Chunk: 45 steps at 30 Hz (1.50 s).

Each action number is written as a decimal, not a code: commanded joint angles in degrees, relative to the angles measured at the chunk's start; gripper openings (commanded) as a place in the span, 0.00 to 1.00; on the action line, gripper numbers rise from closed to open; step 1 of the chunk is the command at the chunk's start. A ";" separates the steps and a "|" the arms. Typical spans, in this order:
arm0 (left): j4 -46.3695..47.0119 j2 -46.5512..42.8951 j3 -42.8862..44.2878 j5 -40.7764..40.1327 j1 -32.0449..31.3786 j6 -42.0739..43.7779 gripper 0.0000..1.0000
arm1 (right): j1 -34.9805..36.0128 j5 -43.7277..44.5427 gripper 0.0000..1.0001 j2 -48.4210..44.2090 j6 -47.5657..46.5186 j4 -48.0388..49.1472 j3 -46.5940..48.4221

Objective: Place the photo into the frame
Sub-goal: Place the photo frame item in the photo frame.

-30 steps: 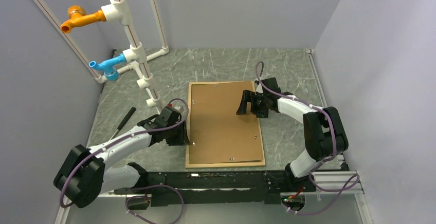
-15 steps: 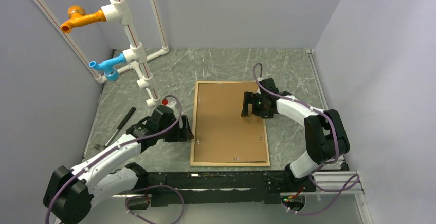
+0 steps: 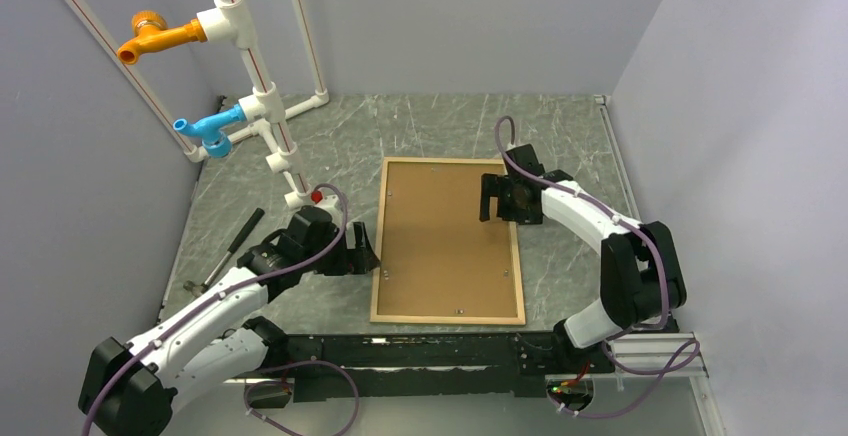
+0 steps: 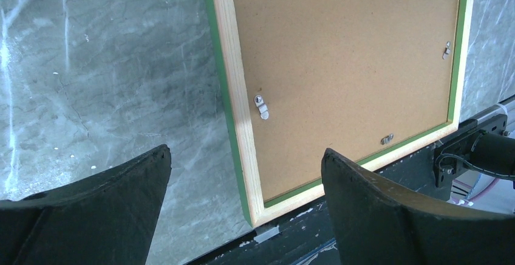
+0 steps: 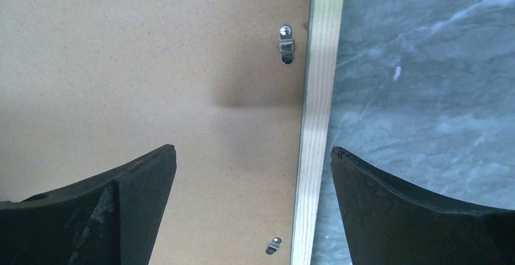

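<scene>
The frame [image 3: 447, 318] lies flat near the middle of the counter [image 3: 430, 126], its long sides running from the near edge towards the back. The pale wood face is up, and a thin green outer edge shows along its sides in the left wrist view. A plain brown backing board [image 3: 445, 241] fills the opening, level inside the wooden rim. Small metal turn clips [image 4: 261, 106] sit on the board close to the rim, along both long sides and the near short side.

The left claw [image 3: 365, 253] stands wide open and holds nothing. It is just beside the frame's left long side, towards the near corner, and its wrist camera looks down on that corner between the two dark fingers [image 4: 91, 210].

The right claw [image 3: 490, 199] is also spread wide with nothing in it. It hangs over the far part of the frame's right long side. In its own view one finger is over the board and the other over the bare counter, the wooden rim between them.

To the left of the left arm, a slim black tool [image 3: 238, 241] lies on the counter. Behind it stands a white pipe rack [image 3: 270, 116] with an orange tap [image 3: 150, 38] and a blue tap [image 3: 207, 128].
</scene>
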 commanded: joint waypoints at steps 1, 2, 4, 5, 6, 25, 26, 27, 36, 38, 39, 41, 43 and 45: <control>0.20 -1.45 0.36 -0.44 -0.25 0.08 0.96 | 0.29 4.22 1.00 -3.38 -1.14 -3.50 3.40; 0.27 -1.49 0.33 -0.46 -0.21 -0.07 0.96 | 0.24 4.17 1.00 -3.79 -1.18 -3.83 3.60; 0.40 -1.42 0.17 -0.28 -0.30 -0.10 0.96 | 0.20 4.21 1.00 -4.26 -1.15 -4.39 3.74; 0.47 -1.39 0.04 -0.18 -0.27 -0.14 0.96 | 0.20 4.19 1.00 -4.53 -1.15 -4.59 3.67; 0.56 -1.29 -0.12 0.03 -0.20 -0.14 0.96 | 0.12 4.03 1.00 -4.61 -1.05 -4.78 3.54; 3.95 8.92 -1.29 1.81 -1.59 -2.45 0.99 | -7.87 -10.29 1.00 -2.30 1.73 0.47 -9.41; 4.26 9.77 -1.07 1.76 -1.88 -2.66 0.99 | -7.74 -10.90 1.00 -1.91 1.83 0.86 -9.43; 4.57 10.54 -0.86 1.71 -2.09 -2.87 0.98 | -7.49 -11.49 1.00 -1.40 1.98 1.23 -9.31; 5.04 17.87 2.37 0.33 -4.03 -3.65 0.89 | -3.07 -12.44 1.00 3.64 3.48 2.28 -4.51; 4.23 19.22 3.18 -0.88 -4.54 -3.81 0.87 | -2.17 -11.86 1.00 3.96 3.58 2.22 -3.82; 3.85 19.89 3.55 -1.89 -4.74 -3.98 0.87 | -1.83 -11.51 1.00 4.12 3.66 2.07 -3.59; 3.22 21.15 4.11 -3.21 -5.19 -4.56 0.85 | -1.57 -11.22 1.00 4.27 3.69 1.90 -3.54; 2.58 22.18 4.59 -4.47 -5.36 -5.80 0.81 | -1.58 -11.06 1.00 4.19 3.56 1.96 -3.92; 3.26 23.21 5.10 -4.72 -5.50 -6.43 0.79 | -1.56 -11.07 1.00 4.04 3.59 2.19 -4.51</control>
